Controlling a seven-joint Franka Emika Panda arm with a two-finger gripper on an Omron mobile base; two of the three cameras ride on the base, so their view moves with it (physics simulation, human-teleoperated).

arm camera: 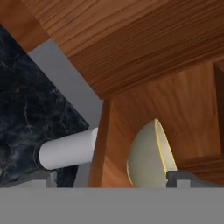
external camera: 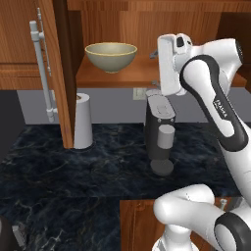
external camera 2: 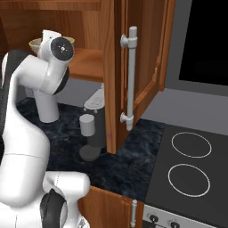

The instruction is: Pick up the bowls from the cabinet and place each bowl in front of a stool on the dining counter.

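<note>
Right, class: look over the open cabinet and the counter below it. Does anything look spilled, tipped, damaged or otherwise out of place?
Nothing stands out. The olive-tan glazed bowl sits upright on the reddish-brown wooden cabinet's shelf, and the white paper-towel roll and grey coffee machine stand upright on the black marbled counter.

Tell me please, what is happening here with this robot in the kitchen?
The white robot arm is reaching up toward the open wooden cabinet above the black marbled counter. An olive-tan bowl stands upright on the cabinet shelf, untouched. The gripper is raised near the shelf with its jaws wide open, and nothing is held. In the hand view the bowl sits close ahead of one fingertip. On the counter below stand a white paper towel roll and a grey coffee machine.
</note>
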